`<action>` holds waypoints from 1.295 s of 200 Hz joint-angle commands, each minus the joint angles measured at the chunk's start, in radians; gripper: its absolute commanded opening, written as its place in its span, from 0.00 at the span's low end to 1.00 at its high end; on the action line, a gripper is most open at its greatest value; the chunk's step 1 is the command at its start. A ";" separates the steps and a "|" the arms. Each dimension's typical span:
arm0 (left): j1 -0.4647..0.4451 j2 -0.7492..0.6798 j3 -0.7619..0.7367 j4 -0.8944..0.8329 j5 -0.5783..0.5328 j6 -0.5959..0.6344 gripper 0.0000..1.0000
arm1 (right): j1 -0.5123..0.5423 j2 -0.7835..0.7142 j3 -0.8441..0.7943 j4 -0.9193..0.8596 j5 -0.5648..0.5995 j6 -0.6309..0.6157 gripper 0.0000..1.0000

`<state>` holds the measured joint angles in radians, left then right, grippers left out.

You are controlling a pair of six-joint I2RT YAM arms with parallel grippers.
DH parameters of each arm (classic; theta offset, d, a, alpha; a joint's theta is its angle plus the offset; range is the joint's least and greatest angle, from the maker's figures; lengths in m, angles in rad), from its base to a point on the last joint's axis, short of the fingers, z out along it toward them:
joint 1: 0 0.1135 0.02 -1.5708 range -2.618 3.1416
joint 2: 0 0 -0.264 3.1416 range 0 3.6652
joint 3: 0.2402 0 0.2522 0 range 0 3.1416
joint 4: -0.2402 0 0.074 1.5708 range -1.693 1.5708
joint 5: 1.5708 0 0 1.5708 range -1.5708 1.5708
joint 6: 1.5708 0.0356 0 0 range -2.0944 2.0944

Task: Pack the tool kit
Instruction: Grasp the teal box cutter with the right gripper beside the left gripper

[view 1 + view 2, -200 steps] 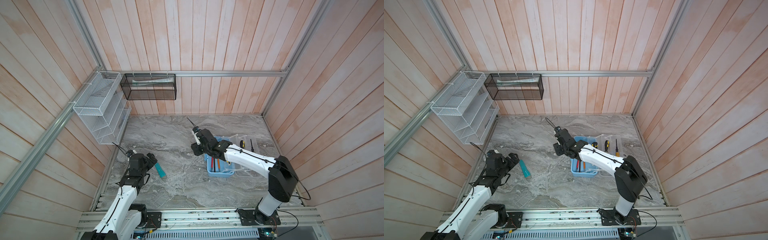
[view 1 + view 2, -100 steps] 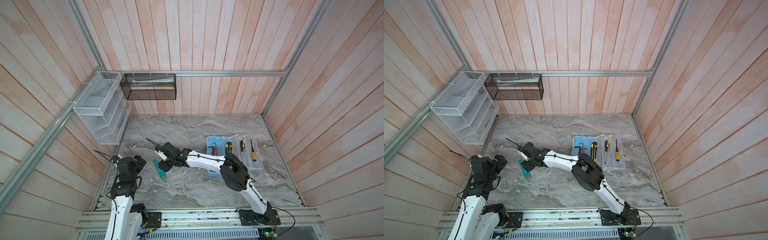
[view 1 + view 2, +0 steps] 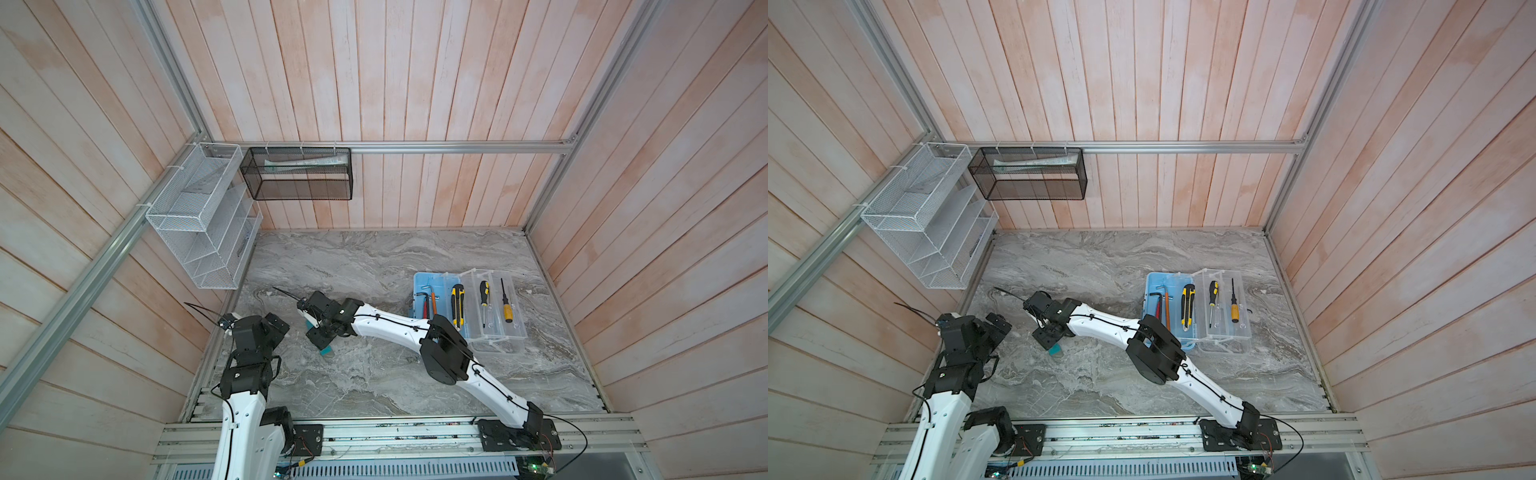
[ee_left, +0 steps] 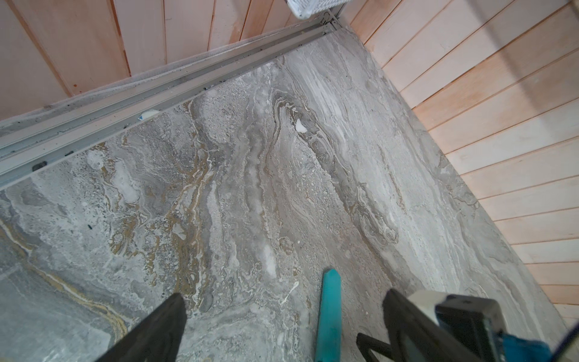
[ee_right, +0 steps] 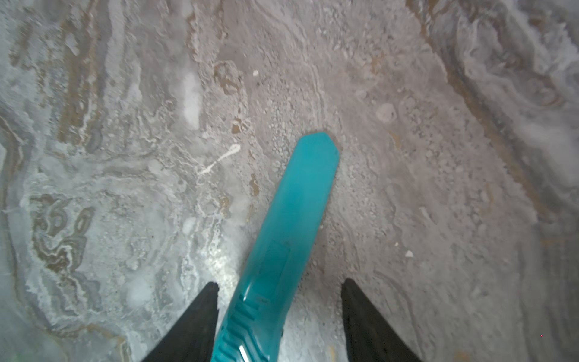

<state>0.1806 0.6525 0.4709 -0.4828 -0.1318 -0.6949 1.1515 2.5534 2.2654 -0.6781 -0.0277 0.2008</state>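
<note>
marble tabletop point(image 3: 374, 266) open at centre; tool kit point(image 3: 419, 280) near right edge

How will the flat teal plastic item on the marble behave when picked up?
The teal item looks like moulded plastic: probably stiff and light. Lying flat on the marble, it should not roll, but might slide if nudged. Its glossy end looks slippery; the ribbed part by the right tool likely grips better.
</note>
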 commanded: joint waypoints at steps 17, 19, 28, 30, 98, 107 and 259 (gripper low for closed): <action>0.004 -0.005 -0.003 -0.006 -0.018 0.023 1.00 | 0.016 0.049 0.051 -0.104 0.015 -0.017 0.61; 0.005 -0.005 -0.002 -0.007 -0.020 0.023 1.00 | 0.016 0.049 0.053 -0.108 0.015 -0.017 0.61; 0.005 -0.008 -0.002 -0.009 -0.022 0.020 1.00 | 0.019 0.054 0.062 -0.122 0.015 -0.019 0.61; 0.005 -0.008 -0.003 -0.007 -0.022 0.020 1.00 | 0.020 0.055 0.063 -0.124 0.013 -0.020 0.61; 0.005 0.009 -0.009 0.011 0.009 0.026 1.00 | 0.027 0.067 0.060 -0.127 -0.021 -0.041 0.49; 0.005 0.007 -0.009 0.010 0.011 0.026 1.00 | 0.025 0.065 0.060 -0.128 -0.022 -0.041 0.46; 0.006 -0.002 -0.036 0.024 0.020 0.021 1.00 | -0.052 -0.231 -0.267 0.134 -0.153 -0.139 0.52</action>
<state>0.1814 0.6422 0.4408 -0.4484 -0.0628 -0.6540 1.0855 2.3791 2.0697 -0.6113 -0.1005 0.1722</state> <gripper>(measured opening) 0.996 0.507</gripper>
